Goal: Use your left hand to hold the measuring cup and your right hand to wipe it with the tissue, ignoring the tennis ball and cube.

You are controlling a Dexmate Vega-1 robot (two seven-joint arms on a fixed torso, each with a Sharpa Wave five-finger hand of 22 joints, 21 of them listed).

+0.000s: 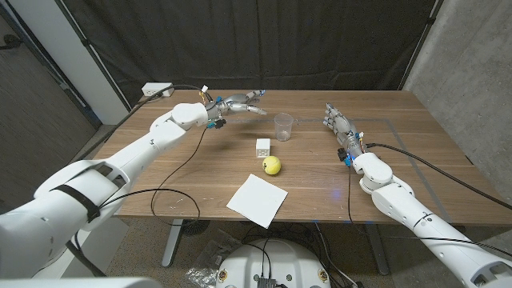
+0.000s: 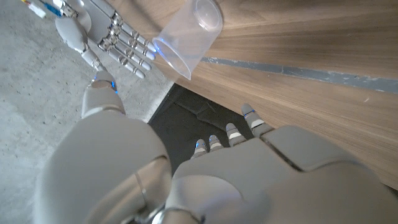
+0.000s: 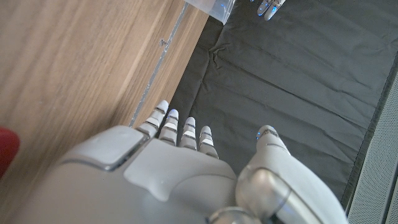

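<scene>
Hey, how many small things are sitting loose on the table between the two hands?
4: the cup farthest back, the cube just in front of it, the ball in front of the cube, and the tissue by the near edge. Nothing seems hidden.

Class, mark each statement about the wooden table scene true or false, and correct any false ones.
1. The clear plastic measuring cup stands upright. True.
2. The left hand grips the cup. False: it is apart from it, holding nothing.
3. The white square tissue lies nearer the robot than the yellow-green tennis ball. True.
4. The right hand holds the tissue. False: it is open beside the cup.
5. The small white cube sits inside the cup. False: it rests on the table.
</scene>
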